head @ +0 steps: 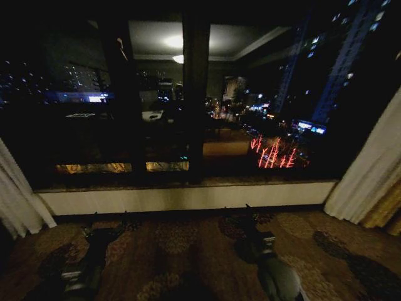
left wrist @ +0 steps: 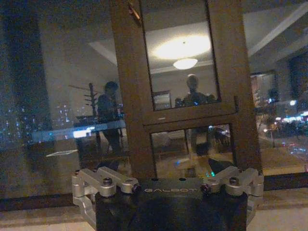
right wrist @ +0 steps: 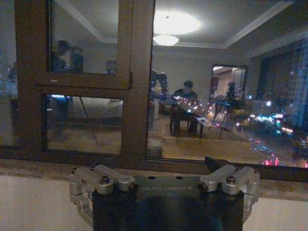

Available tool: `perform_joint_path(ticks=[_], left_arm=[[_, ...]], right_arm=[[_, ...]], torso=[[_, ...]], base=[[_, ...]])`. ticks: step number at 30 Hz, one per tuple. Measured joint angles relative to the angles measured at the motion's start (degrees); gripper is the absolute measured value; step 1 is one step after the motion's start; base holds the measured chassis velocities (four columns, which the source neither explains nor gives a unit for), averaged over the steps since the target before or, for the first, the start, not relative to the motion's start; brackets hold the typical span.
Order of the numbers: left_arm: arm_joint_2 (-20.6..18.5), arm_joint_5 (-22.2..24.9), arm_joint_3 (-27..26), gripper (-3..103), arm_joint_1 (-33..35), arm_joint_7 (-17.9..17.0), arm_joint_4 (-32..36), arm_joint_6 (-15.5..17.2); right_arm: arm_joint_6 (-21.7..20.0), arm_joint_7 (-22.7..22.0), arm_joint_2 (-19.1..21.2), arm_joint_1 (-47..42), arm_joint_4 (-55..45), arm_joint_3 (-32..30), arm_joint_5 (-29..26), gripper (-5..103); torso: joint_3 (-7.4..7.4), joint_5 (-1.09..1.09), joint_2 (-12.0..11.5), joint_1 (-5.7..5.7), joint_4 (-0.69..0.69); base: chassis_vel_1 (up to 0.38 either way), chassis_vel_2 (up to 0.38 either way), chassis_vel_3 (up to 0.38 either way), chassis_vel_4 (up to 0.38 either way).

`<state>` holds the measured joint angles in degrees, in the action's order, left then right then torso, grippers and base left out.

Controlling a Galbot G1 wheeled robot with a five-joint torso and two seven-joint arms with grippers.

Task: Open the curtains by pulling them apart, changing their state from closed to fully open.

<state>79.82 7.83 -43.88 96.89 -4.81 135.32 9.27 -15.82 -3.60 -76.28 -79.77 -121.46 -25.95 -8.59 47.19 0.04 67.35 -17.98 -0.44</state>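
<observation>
We face a wide dark window (head: 188,94) at night, its glass mirroring a lit ceiling and city lights, with a pale sill (head: 188,197) running along its foot above a patterned carpet (head: 188,257).

Far left of the window, one sheer cream curtain (head: 15,200) hangs bunched in pleats against the frame edge, its long axis running top to bottom down to the floor. It lies off to the left of our left claw (head: 106,227) and farther toward the wall. That claw is held well above the carpet, left of the window's central post (head: 195,94), pointing at the sill. From its wrist camera we see the linkages (left wrist: 103,183) spread wide to either side, so we judge it open, with nothing held between the fingers.

Right of the central post, our right claw (head: 249,219) is also held well above the carpet, aimed at the sill. Its wrist camera shows the same splayed linkages (right wrist: 230,179) and one dark fingertip (right wrist: 215,164); we judge it open and empty too.

Far right of the window, the other cream curtain (head: 369,175) is gathered against the frame, slanting in our view, with a golden drape (head: 385,210) just beside it on the outer side. It lies to the right of the right claw and well apart from it.

Each curtain is nearer the arm on its own side. With the glass bare between them, we judge the curtains already drawn fully apart.
</observation>
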Motion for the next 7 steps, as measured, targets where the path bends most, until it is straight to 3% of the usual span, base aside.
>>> perform_joint_path(ticks=[4,7], left_arm=[[0.12,0.06,0.04,100,0.07,0.0,-0.26,-0.06],[0.28,0.18,0.04,100,0.16,-0.01,-0.36,-0.09]], right_arm=[[1.06,0.07,-0.46,0.27,1.13,0.5,0.44,100],[1.11,0.25,-0.61,0.51,1.36,0.87,0.72,100]], torso=[[-0.03,0.03,0.04,0.05,-0.01],[0.0,-0.05,0.0,0.01,0.04]], base=[[-0.033,-0.259,0.027,0.252],[0.009,-0.043,0.017,-0.036]])
